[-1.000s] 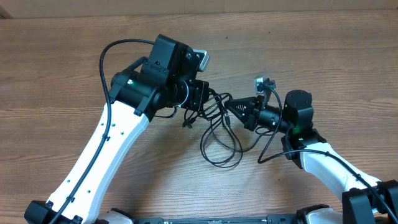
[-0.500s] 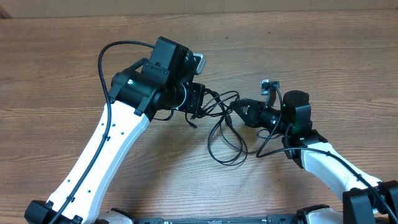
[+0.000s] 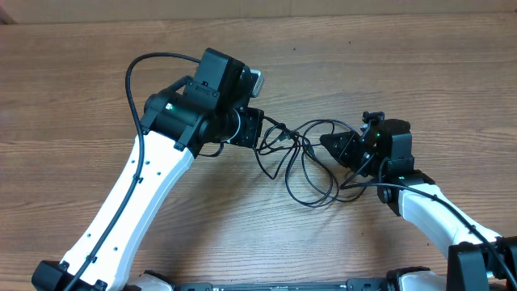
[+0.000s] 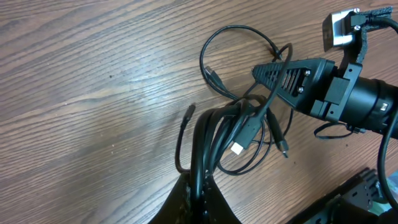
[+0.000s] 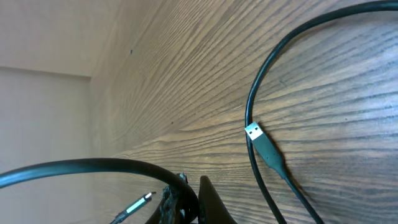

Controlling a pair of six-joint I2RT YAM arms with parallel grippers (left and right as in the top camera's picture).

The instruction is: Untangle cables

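The cables (image 3: 292, 139) are thin black cords in a loose tangle on the wooden table between my two grippers, with loops trailing toward the front. My left gripper (image 3: 260, 136) is shut on several strands at the tangle's left end; the left wrist view shows them running straight between its fingers (image 4: 186, 202). My right gripper (image 3: 326, 141) is shut on one cord at the right end. In the right wrist view that cord (image 5: 93, 167) arcs off to the left. A silver USB plug (image 5: 254, 132) lies on the wood, and a jack plug (image 5: 138, 202) hangs by the fingers.
The wooden table (image 3: 420, 73) runs to a beige wall at the back. A thicker black wire (image 3: 133, 89) fixed to the left arm loops out on its left side. The right arm's body (image 3: 428, 210) fills the front right corner.
My right gripper has moved to the right with its cord, away from the left gripper. The tangle has stretched wider and its loops have shifted right. The left arm has hardly moved.
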